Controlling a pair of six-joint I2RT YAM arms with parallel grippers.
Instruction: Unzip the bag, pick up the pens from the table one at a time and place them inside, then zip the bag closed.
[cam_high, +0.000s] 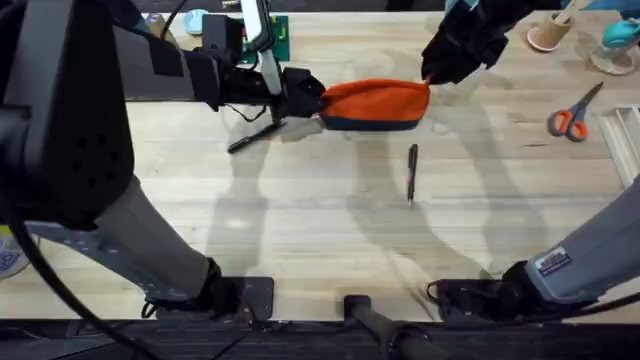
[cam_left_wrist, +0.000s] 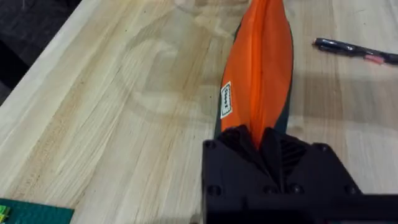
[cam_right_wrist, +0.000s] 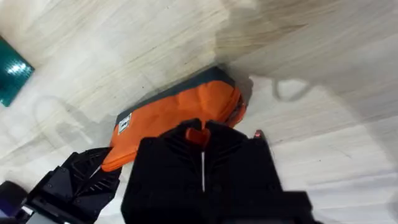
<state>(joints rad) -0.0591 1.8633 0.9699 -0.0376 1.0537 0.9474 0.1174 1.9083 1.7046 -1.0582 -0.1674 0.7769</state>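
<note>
The orange bag (cam_high: 375, 103) with its navy bottom strip lies on the table (cam_high: 300, 220) at the far middle. My left gripper (cam_high: 305, 100) is shut on the bag's left end; in the left wrist view the orange fabric (cam_left_wrist: 261, 68) is pinched between the black fingers (cam_left_wrist: 239, 146). At the bag's right end my right gripper (cam_high: 432, 75) is shut on a small orange tab (cam_right_wrist: 198, 134) at the zipper end of the bag (cam_right_wrist: 168, 115). One black pen (cam_high: 412, 172) lies in front of the bag. Another pen (cam_high: 255, 137) lies below the left gripper.
Orange-handled scissors (cam_high: 573, 115) lie at the far right beside a slatted tray (cam_high: 625, 140). A tan cup (cam_high: 548, 32) and a teal item (cam_high: 620, 40) stand at the back right. A green block (cam_high: 280, 35) sits at the back.
</note>
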